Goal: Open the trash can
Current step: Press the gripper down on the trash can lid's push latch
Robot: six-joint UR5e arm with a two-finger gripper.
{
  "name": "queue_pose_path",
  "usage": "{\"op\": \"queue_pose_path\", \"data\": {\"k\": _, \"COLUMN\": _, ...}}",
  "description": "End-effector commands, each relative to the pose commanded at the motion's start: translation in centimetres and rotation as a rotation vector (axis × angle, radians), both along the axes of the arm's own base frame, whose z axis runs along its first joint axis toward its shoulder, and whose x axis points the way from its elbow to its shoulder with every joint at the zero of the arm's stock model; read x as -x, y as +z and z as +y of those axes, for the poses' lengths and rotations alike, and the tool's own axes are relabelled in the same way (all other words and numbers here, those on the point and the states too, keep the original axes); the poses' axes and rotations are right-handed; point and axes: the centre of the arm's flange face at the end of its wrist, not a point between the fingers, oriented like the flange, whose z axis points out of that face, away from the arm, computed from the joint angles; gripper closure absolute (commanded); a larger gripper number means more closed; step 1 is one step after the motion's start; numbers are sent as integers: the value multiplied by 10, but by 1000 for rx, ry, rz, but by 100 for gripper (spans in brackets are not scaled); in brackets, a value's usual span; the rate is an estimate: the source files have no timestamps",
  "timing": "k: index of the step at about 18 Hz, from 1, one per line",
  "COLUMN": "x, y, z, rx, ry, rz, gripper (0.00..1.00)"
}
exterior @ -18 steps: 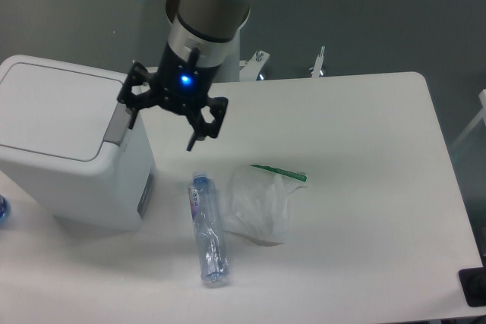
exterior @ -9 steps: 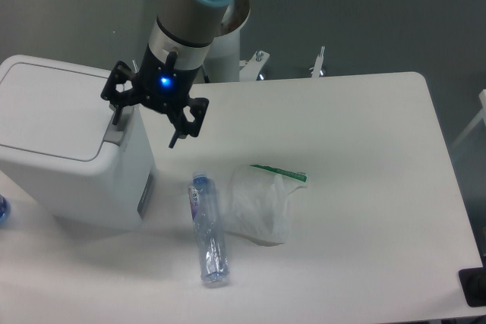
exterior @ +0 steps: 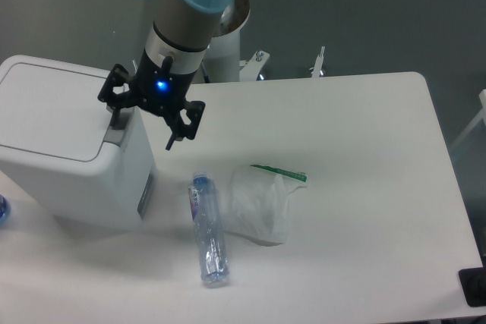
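Note:
The trash can [exterior: 53, 111] is a big white boxy bin at the table's left side, its flat lid down. A grey push tab [exterior: 113, 133] sits at the lid's right edge. My gripper [exterior: 143, 122] hangs open at the can's upper right corner, a blue light glowing on its body. Its left finger [exterior: 115, 102] is right over the grey tab; I cannot tell whether it touches. The right finger [exterior: 177, 133] hangs in the air beside the can's right wall. Nothing is held.
A clear bottle [exterior: 207, 229] with a blue cap lies on the white table [exterior: 364, 157] just right of the can. A translucent plastic bag [exterior: 262, 204] with a green strip lies beside it. A blue object [exterior: 2, 209] peeks in at the left edge.
The gripper has moved left, from over the table beside the can to the can's right edge, bringing its left finger over the grey tab. The lid, bottle and bag have not moved.

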Motion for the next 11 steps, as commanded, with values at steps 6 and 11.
{"op": "queue_pose_path", "data": {"k": 6, "x": 0, "y": 4, "z": 0, "rx": -5, "ry": 0, "rz": 6, "gripper": 0}}
{"op": "queue_pose_path", "data": {"k": 11, "x": 0, "y": 6, "z": -2, "rx": -6, "ry": 2, "rz": 7, "gripper": 0}}
